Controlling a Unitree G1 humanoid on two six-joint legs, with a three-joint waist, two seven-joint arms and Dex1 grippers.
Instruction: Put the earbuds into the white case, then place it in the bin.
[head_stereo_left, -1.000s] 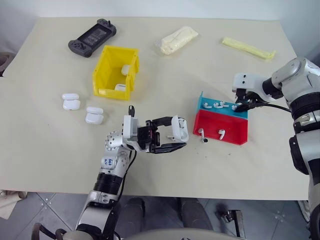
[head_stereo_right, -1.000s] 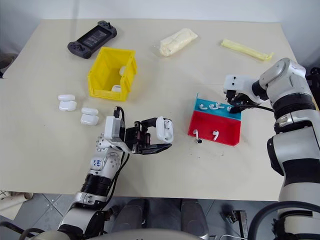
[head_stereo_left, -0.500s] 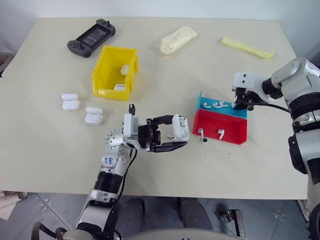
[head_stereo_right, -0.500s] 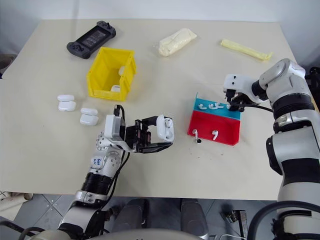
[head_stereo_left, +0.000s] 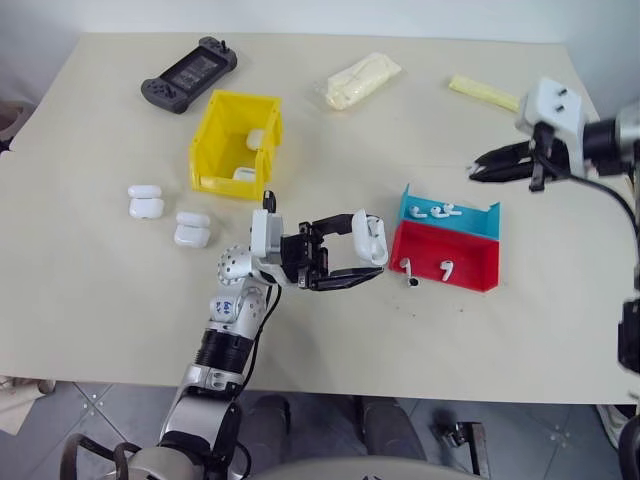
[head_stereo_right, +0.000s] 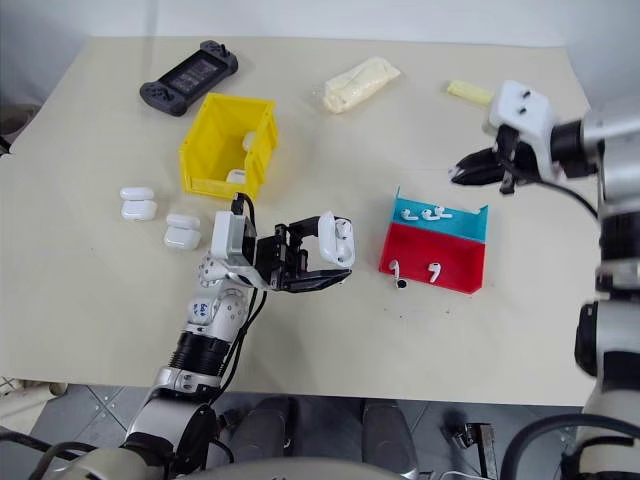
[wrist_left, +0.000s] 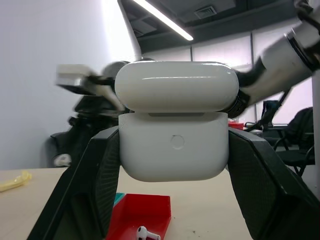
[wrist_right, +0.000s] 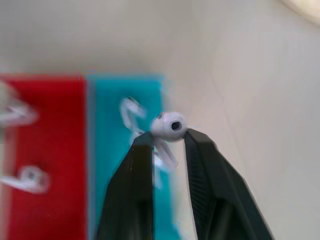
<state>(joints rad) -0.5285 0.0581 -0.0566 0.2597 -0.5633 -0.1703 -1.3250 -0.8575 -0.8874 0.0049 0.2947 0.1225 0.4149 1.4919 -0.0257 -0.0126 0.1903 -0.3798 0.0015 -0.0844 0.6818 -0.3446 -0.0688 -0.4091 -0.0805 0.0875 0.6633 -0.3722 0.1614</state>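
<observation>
Earbuds (head_stereo_left: 437, 211) are seen lying in the blue tray (head_stereo_left: 449, 214), with two more in the red tray (head_stereo_left: 444, 266) just nearer, both trays touching on the right half of the table (head_stereo_left: 90, 290). One earbud (wrist_right: 169, 126) is pinched between the fingertips of the right gripper (head_stereo_left: 476, 172), which is raised above and just right of the far edge of the blue tray. The white case (head_stereo_left: 371, 238) is clamped between the fingers of the left gripper (head_stereo_left: 365, 255) near the middle of the table, held off the surface with its lid up, left of the red tray. The bin (head_stereo_left: 237, 143) is placed farther back and to the left, with white cases inside. Two more cases (head_stereo_left: 166, 214) are laid to the near left of the bin.
</observation>
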